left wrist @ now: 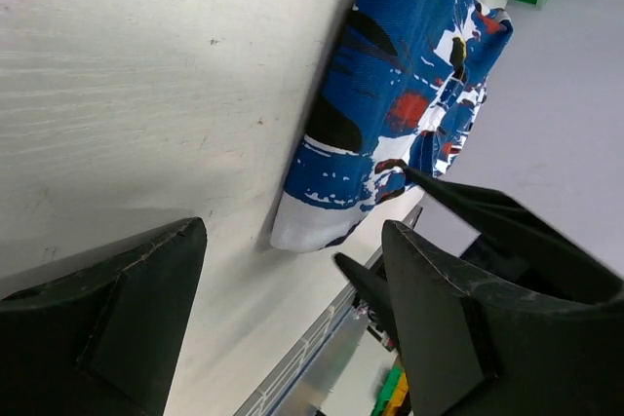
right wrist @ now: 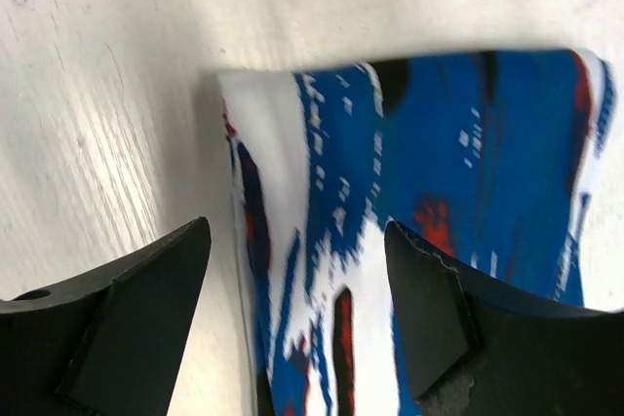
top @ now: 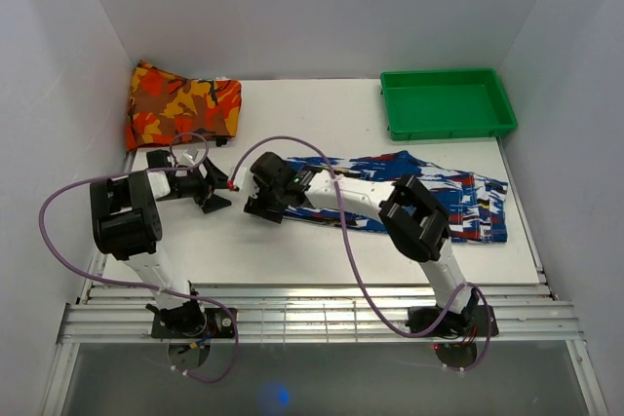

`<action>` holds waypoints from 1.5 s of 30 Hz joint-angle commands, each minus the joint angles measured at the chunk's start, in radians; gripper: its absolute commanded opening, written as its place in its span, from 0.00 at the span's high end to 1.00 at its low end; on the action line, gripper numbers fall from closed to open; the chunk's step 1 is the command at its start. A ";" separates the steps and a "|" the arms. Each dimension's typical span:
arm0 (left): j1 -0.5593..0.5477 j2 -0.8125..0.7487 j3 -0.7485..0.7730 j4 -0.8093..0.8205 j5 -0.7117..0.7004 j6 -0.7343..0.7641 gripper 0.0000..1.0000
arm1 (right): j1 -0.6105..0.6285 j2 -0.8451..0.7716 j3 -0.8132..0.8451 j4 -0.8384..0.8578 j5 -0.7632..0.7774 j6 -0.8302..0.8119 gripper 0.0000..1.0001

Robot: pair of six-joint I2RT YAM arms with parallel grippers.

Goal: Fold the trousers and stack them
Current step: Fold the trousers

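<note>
Right claw (right wrist: 295, 231) — I'm hovering it spread over the trousers (right wrist: 439, 143) to pinch their end; left claw (left wrist: 292, 231) is idling spread beside.

Robotics lab test cell seen from above. A white table (top: 292, 250) is boxed in by plain white walls (top: 322, 7) on three sides. Two robot arms, the left arm (top: 127, 216) and the right arm (top: 419, 216), are bolted to a metal rail (top: 322, 323) at the near edge, and purple cables (top: 283, 138) loop from them. The props are few: a green tray (top: 448, 75) far beyond the right gripper (top: 252, 190) and off to its right, a folded orange cloth (top: 180, 104) beyond the left gripper (top: 220, 194), and printed trousers (top: 478, 202) lying flat beneath the right gripper.
</note>
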 commanded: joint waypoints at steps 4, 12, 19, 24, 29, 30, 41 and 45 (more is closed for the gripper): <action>0.044 -0.019 0.006 -0.055 -0.015 0.027 0.15 | 0.034 0.109 0.106 0.067 0.101 -0.021 0.25; 0.064 -0.013 0.003 -0.038 -0.020 0.011 0.13 | 0.039 0.155 0.040 0.110 0.043 -0.032 0.69; 0.041 -0.007 -0.080 0.022 -0.038 -0.014 0.09 | 0.023 0.043 -0.102 0.247 -0.115 0.037 0.92; 0.014 0.018 -0.120 0.106 0.017 -0.110 0.03 | 0.013 -0.014 -0.116 0.296 -0.166 0.094 0.92; -0.060 0.071 -0.088 0.136 0.040 -0.146 0.02 | 0.009 -0.035 -0.116 0.325 -0.210 0.137 0.92; -0.069 0.079 -0.085 0.140 0.037 -0.152 0.02 | 0.009 -0.037 -0.110 0.325 -0.218 0.151 0.92; -0.083 0.090 -0.054 0.105 0.029 -0.151 0.62 | 0.009 -0.047 -0.066 0.330 -0.250 0.183 0.92; -0.054 0.082 -0.019 0.073 0.068 -0.123 1.00 | 0.008 -0.063 -0.046 0.302 -0.275 0.189 0.62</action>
